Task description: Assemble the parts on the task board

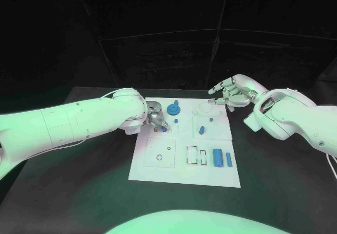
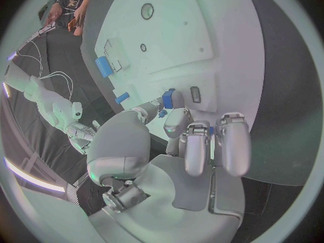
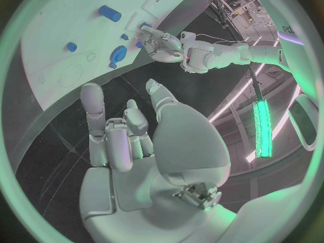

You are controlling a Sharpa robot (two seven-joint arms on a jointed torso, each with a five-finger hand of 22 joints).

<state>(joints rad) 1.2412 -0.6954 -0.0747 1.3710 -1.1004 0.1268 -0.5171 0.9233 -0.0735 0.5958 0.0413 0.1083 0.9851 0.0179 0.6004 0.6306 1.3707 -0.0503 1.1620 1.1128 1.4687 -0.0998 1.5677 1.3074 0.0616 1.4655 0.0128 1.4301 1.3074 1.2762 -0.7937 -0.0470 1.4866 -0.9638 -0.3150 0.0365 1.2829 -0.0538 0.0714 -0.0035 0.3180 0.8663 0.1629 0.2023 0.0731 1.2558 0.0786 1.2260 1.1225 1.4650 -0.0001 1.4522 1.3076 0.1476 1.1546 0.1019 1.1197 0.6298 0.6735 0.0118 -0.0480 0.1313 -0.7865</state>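
From the head camera, the left hand [image 1: 156,120] sits over the far-left part of the task board [image 1: 184,176], its fingers closed round a small blue part [image 1: 163,129] that pokes out just below its fingertips, touching or nearly touching the board. Just beyond that hand a round blue gear-like part [image 1: 174,107] stands on the board; further toward the other arm a short blue peg [image 1: 201,130] lies alone, and two blue cylinders [image 1: 222,158] rest side by side well apart from both hands. The right hand [image 1: 232,92] hovers off the board's far corner, fingers spread and holding nothing. In the left wrist view, the left hand's fingertips [image 2: 174,123] pinch the blue part [image 2: 168,97] against the white board [image 2: 223,32], beside a small rectangular slot. In the right wrist view, the right hand [image 3: 128,135] is spread and bare above the board's edge, with the left hand [image 3: 156,40] working across from it. The part looks like small rigid plastic: light, stiff, probably smooth enough to twist in a loose pinch, so it is best gripped across its sides, leaving the end free to seat.
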